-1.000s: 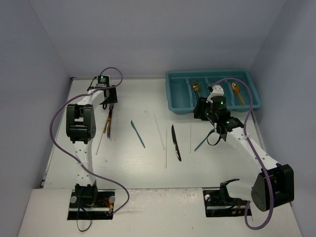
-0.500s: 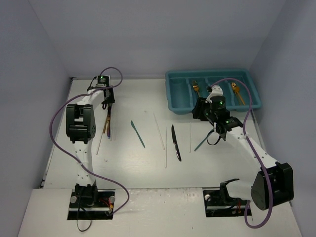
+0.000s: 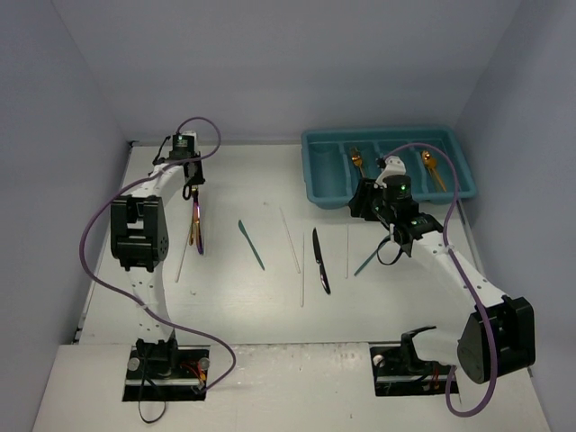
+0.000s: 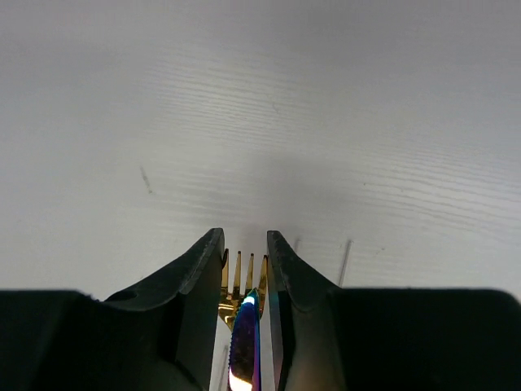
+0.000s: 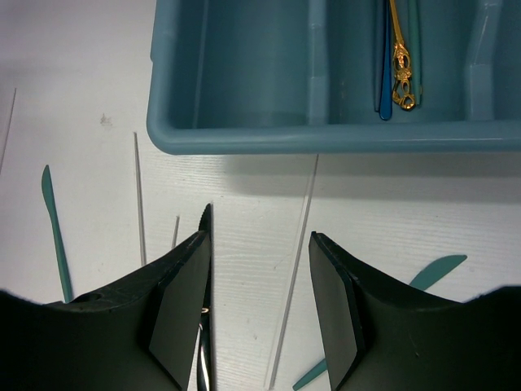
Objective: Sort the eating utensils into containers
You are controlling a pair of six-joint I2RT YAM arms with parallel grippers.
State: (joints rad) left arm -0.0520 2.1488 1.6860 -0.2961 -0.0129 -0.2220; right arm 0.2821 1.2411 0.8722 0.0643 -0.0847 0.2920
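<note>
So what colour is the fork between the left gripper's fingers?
The fork is shiny gold, best seen in the left wrist view.

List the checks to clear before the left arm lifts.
1. Utensil at the left gripper: ok, a gold fork and an iridescent knife lie between its jaws.
2. Only one utensil between them: not ok, there are two.
3. Grip closed firmly: cannot tell.
4. Path clear of the right gripper: ok, it is open beside the teal tray, across the table.
5. Free tray compartment: ok, one in the right wrist view holds nothing.
</note>
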